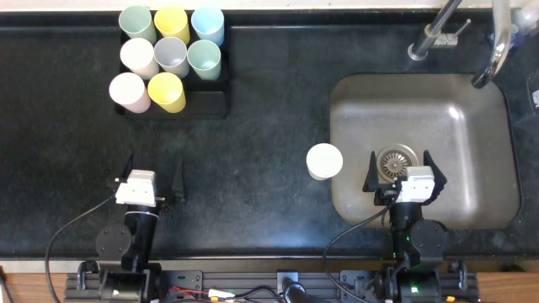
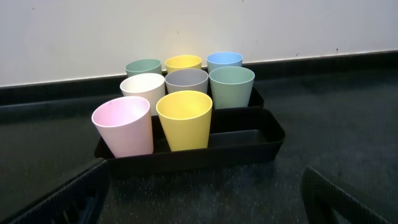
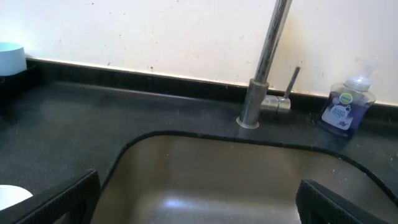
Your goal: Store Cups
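Observation:
A black tray (image 1: 212, 106) at the back left holds several upright cups in pastel colours, among them a pink cup (image 1: 129, 92) and a yellow cup (image 1: 167, 91) in the front row. The front right slot of the tray (image 2: 249, 138) is bare. A single white cup (image 1: 324, 161) stands on the counter at the sink's left edge, and its rim (image 3: 11, 196) peeks into the right wrist view. My left gripper (image 1: 154, 178) is open, facing the tray (image 2: 205, 160) from a distance. My right gripper (image 1: 399, 171) is open over the sink, just right of the white cup.
The steel sink (image 1: 472, 109) fills the right side, with a faucet (image 1: 438, 29) behind it and a soap bottle (image 3: 345, 106) on the ledge. Dark counter stretches between the tray and the sink.

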Robot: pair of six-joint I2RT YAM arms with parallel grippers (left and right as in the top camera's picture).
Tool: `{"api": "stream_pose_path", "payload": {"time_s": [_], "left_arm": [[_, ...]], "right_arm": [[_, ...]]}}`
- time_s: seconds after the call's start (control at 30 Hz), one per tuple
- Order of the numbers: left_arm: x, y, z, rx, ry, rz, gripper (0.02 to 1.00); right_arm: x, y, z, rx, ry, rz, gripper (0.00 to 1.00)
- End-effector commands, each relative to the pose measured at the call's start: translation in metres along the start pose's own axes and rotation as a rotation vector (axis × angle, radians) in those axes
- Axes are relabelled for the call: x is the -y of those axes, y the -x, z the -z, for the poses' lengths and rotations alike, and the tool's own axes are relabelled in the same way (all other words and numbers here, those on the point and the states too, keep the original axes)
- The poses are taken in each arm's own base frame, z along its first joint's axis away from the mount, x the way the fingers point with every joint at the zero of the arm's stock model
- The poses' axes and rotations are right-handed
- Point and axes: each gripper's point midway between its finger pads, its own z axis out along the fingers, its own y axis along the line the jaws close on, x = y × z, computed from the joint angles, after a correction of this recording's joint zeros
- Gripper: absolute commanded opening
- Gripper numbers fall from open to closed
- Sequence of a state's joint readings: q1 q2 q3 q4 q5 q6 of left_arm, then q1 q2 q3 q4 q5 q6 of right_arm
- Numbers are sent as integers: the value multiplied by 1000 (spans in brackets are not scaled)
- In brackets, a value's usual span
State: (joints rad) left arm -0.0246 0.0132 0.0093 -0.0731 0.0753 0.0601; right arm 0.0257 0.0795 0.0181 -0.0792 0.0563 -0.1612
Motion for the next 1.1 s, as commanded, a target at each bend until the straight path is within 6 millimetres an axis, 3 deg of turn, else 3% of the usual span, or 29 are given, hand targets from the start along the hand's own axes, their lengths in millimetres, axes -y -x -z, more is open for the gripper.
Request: {"api": "stream_pose_path", "payload": {"time_s": [0.03, 0.43, 0.6, 0.67, 0.83, 0.97, 1.1], "left_arm": [[0, 1, 1, 5, 3, -19, 998], [-1, 1, 1, 5, 3, -19, 998], [-1, 1, 1, 5, 3, -19, 998], [0, 1, 1, 5, 3, -19, 998], [0, 1, 1, 5, 3, -19, 998], [-1, 1, 1, 5, 3, -19, 998], [-1, 1, 1, 5, 3, -19, 998]], "right_arm": [[2, -3, 0, 0, -8, -5, 998], [-4, 1, 0, 13, 23, 16, 998], [-11, 58, 15, 66, 89, 30, 996], [-25, 67, 24, -44, 193, 21, 998], [-48, 63, 45, -531, 363, -51, 998], [-42, 62, 32, -872, 331, -25, 998], [-37, 60, 0, -1083, 277, 66, 996]]}}
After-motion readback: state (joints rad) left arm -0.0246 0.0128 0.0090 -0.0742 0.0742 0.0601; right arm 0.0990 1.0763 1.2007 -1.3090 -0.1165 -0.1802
